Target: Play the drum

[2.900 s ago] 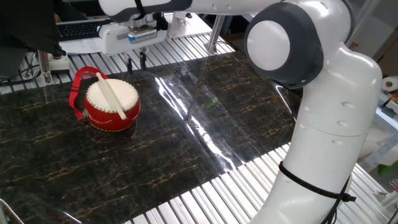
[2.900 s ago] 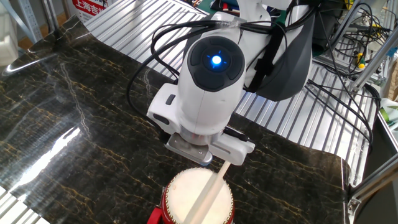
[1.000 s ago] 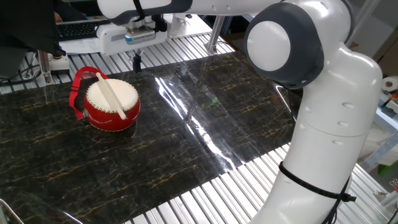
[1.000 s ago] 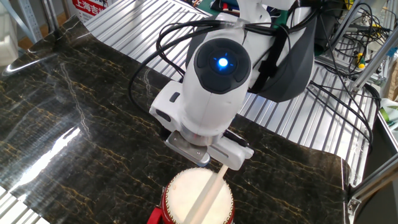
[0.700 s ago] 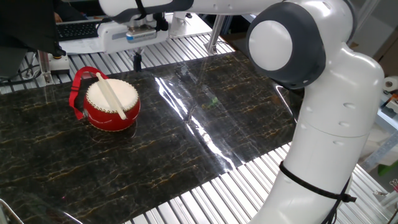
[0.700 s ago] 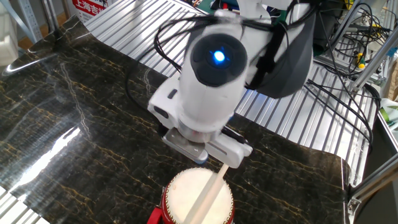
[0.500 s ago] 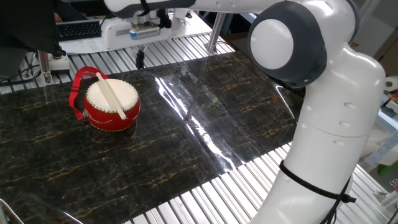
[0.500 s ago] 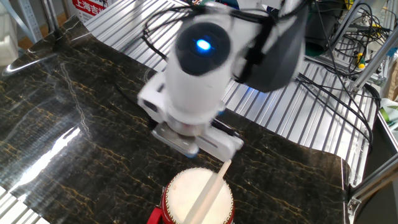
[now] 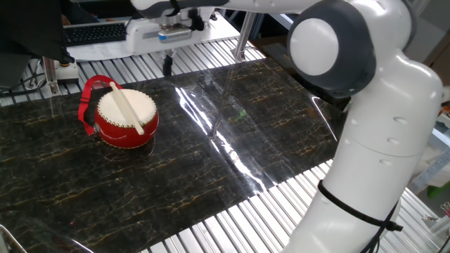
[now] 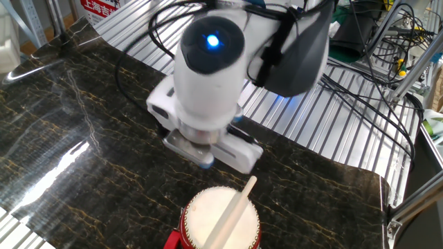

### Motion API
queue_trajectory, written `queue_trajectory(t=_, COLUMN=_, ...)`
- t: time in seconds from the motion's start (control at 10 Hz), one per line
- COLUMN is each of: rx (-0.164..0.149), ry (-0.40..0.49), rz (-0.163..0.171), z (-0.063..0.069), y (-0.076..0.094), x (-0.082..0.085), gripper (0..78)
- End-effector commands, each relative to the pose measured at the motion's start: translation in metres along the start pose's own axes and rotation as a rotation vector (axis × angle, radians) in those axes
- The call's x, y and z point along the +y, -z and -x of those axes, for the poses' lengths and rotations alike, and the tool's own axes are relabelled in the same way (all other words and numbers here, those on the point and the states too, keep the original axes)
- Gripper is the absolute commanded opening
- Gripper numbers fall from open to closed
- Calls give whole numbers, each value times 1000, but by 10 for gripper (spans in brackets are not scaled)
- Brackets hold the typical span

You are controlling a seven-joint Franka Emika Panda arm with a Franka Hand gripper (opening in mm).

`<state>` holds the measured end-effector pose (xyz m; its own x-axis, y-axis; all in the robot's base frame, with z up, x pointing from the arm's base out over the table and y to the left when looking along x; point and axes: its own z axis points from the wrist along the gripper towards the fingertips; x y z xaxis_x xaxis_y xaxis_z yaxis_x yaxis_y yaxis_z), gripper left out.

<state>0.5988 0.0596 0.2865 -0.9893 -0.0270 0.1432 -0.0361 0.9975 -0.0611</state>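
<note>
One fixed view shows the whole drum (image 9: 126, 117) standing upright on the dark marbled desk (image 9: 232, 154), its red strap (image 9: 87, 104) looping to the left. The other fixed view crops the drum at the bottom edge. A wooden stick (image 9: 126, 107) lies diagonally across the cream skin. The tool (image 9: 167, 67) hangs above the desk, well apart from the drum, fingers clenched together and empty.

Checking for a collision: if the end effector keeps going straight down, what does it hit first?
Probably the bare tabletop; the end effector hangs beside the drum, not over it, though depth is unclear.
</note>
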Motion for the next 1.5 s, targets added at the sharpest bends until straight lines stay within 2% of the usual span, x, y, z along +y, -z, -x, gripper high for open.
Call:
queue_trajectory(t=0.1, rx=-21, ry=20, rz=25, z=-28, y=3, x=-74, gripper=11)
queue_trajectory(t=0.3, rx=-23, ry=12, rz=28, z=-31, y=1, x=-74, gripper=11)
queue_trajectory(t=0.4, rx=-28, ry=-4, rz=45, z=-34, y=-1, x=-75, gripper=11)
queue_trajectory(t=0.5, rx=-31, ry=-6, rz=47, z=-36, y=-1, x=-75, gripper=11)
queue_trajectory(t=0.8, rx=-55, ry=-31, rz=52, z=-40, y=7, x=-75, gripper=11)
queue_trajectory(t=1.0, rx=-59, ry=-53, rz=46, z=-45, y=15, x=-65, gripper=11)
queue_trajectory(t=1.2, rx=-64, ry=-75, rz=49, z=-54, y=13, x=-63, gripper=11)
queue_trajectory(t=1.4, rx=-68, ry=-80, rz=49, z=-55, y=13, x=-63, gripper=11)
queue_trajectory(t=1.5, rx=-68, ry=-112, rz=50, z=-55, y=13, x=-63, gripper=11)
